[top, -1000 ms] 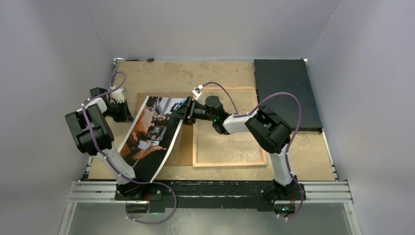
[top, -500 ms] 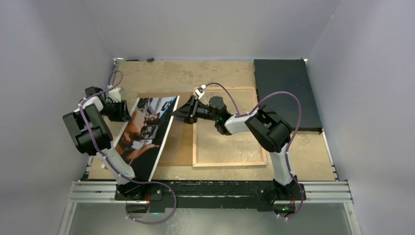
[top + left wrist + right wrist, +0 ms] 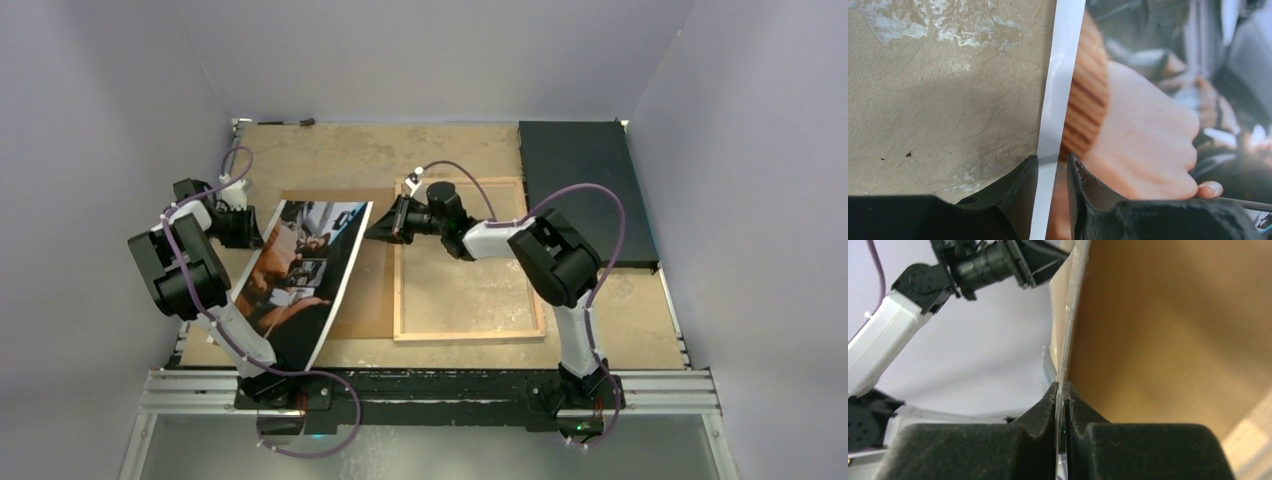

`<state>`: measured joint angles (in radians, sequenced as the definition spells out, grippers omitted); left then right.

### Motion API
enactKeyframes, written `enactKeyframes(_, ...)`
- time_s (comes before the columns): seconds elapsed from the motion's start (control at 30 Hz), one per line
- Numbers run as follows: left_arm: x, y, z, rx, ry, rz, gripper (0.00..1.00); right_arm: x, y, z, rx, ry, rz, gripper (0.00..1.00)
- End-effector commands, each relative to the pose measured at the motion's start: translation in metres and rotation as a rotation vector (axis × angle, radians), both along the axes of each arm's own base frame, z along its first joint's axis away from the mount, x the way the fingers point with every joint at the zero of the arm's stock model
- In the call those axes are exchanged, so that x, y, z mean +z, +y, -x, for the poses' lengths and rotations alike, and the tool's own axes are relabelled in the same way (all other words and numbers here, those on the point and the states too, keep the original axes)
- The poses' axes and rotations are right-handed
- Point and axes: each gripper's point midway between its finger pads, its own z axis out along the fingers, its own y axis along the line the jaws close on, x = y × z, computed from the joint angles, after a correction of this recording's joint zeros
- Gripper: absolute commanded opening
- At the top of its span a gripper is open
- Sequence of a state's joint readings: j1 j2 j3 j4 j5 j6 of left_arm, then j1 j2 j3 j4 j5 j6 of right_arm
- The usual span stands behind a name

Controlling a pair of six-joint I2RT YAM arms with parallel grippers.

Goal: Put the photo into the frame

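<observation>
The photo (image 3: pixel 300 272), a glossy dark print with orange-brown and white patches and a white border, stood tilted left of the frame (image 3: pixel 470 334). The frame, light wood, lay flat on the counter (image 3: pixel 400 150).

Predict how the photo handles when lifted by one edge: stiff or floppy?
Probably floppy: the photo is a large thin sheet, seen edge-on where the right gripper pinches it, so it may sag or curl away from a hold. Likely light for its size. Its glossy face might slip in a light pinch.
</observation>
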<state>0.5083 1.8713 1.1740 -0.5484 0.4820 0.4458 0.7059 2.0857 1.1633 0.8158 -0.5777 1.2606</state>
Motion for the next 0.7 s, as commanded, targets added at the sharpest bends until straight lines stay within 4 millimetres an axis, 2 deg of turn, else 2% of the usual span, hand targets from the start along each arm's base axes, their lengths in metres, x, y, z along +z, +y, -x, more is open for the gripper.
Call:
enactKeyframes(0.0,-0.024,-0.009,0.019,-0.019,0.119,0.010,0.28,0.069,-0.017,-0.033,-0.020,-0.213,0.052,0.04)
enactKeyframes(0.03,-0.020,-0.013,0.017,-0.030,0.113,0.018,0.28,0.077,-0.019,-0.039,-0.024,-0.233,0.063,0.02)
enactKeyframes(0.13,-0.006,-0.025,0.012,-0.075,0.089,0.014,0.31,0.084,-0.026,-0.052,-0.026,-0.263,0.113,0.00)
enactKeyframes(0.23,0.003,-0.047,0.012,-0.160,0.085,-0.001,0.32,0.088,-0.034,-0.067,-0.046,-0.282,0.154,0.00)
enactKeyframes(0.33,0.003,-0.072,0.019,-0.291,0.091,-0.040,0.33,0.097,-0.048,-0.087,-0.081,-0.299,0.176,0.00)
enactKeyframes(0.47,0.004,-0.103,0.035,-0.467,0.106,-0.038,0.32,0.124,-0.089,-0.119,-0.174,-0.358,0.270,0.00)
enactKeyframes(0.53,0.006,-0.118,0.039,-0.535,0.093,-0.041,0.32,0.138,-0.112,-0.129,-0.215,-0.386,0.320,0.00)
enactKeyframes(0.6,0.009,-0.130,0.035,-0.568,0.065,-0.070,0.31,0.150,-0.133,-0.130,-0.234,-0.406,0.334,0.00)
enactKeyframes(0.67,0.015,-0.140,0.021,-0.565,0.019,-0.095,0.29,0.158,-0.152,-0.129,-0.252,-0.411,0.357,0.00)
